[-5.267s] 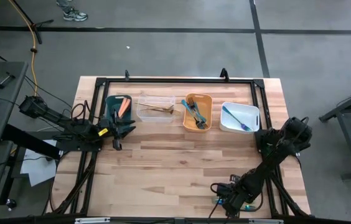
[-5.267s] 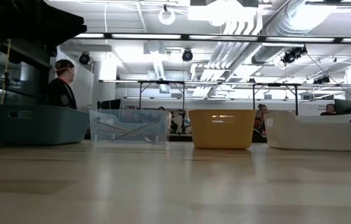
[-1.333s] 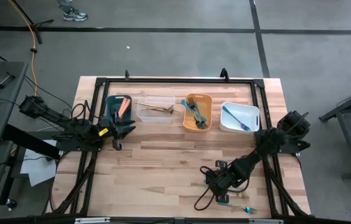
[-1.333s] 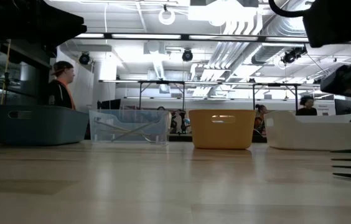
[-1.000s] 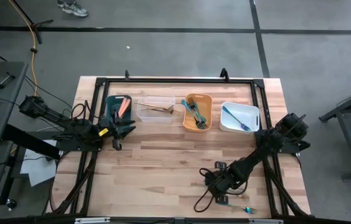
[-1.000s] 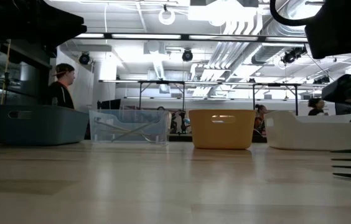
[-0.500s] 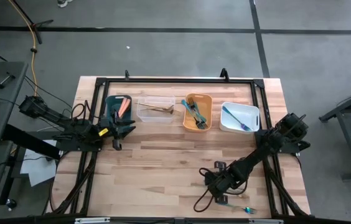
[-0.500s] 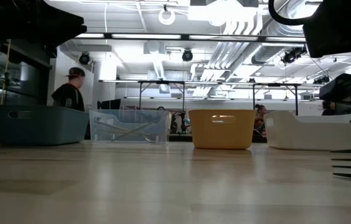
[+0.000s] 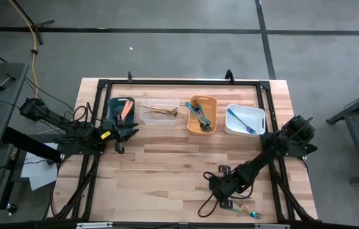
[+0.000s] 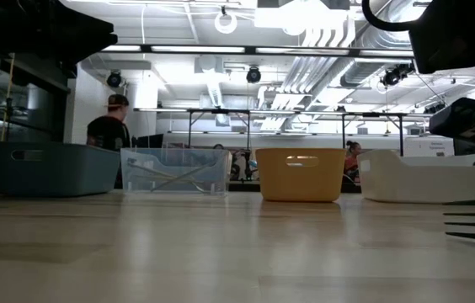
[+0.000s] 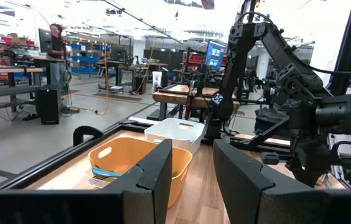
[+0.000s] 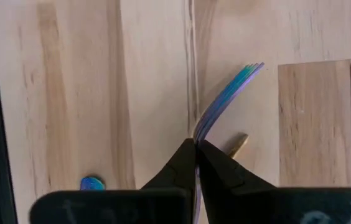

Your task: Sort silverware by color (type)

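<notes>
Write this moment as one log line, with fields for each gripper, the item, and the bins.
right gripper: shut beside iridescent fork, low at table's near edge | left gripper: waiting beside teal bin, holding nothing | four bins: far row, all holding silverware

A wooden table [image 9: 167,165] carries four bins in a row along its far side: teal bin [image 9: 121,109] leftmost, clear bin [image 9: 160,111], orange bin [image 9: 202,114], white bin [image 9: 245,119] rightmost. Some silverware [image 9: 251,212] lies near its near right edge.
</notes>
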Robot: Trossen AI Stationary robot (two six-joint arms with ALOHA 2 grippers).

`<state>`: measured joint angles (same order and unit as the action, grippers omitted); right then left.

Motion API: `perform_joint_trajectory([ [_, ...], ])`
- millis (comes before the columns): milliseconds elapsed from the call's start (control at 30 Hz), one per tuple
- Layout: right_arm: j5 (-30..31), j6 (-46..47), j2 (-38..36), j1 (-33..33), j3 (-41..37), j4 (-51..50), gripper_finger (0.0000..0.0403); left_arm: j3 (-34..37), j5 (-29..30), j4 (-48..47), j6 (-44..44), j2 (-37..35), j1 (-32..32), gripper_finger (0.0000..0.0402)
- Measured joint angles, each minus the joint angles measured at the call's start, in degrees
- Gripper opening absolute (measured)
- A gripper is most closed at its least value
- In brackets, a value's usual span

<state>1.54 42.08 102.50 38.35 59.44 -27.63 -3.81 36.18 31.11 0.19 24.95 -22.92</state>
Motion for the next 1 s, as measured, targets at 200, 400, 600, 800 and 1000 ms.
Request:
perform_joint_trajectory([
  [200,0.0,-1.0,0.0,0.0,0.0,1.0,0.0003,0.0,0.0,0.0,0.0,0.0,0.0,0.0111],
  [400,-0.3,-2.2,-0.2,0.0,0.0,1.4,0.0002,0.0,0.0,0.0,0.0,0.0,0.0,0.0111],
  [600,-0.3,-3.8,-2.3,-0.1,0.0,1.5,0.0001,0.0,0.0,0.0,0.0,0.0,0.0,0.0111],
  [800,1.5,-7.1,-6.2,-0.1,0.0,3.7,0.0001,0.0,0.0,0.0,0.0,0.0,0.0,0.0111],
  [1000,7.4,-13.1,-10.9,-1.1,0.1,7.0,0.0001,0.0,0.0,0.0,0.0,0.0,0.0,0.0111],
])
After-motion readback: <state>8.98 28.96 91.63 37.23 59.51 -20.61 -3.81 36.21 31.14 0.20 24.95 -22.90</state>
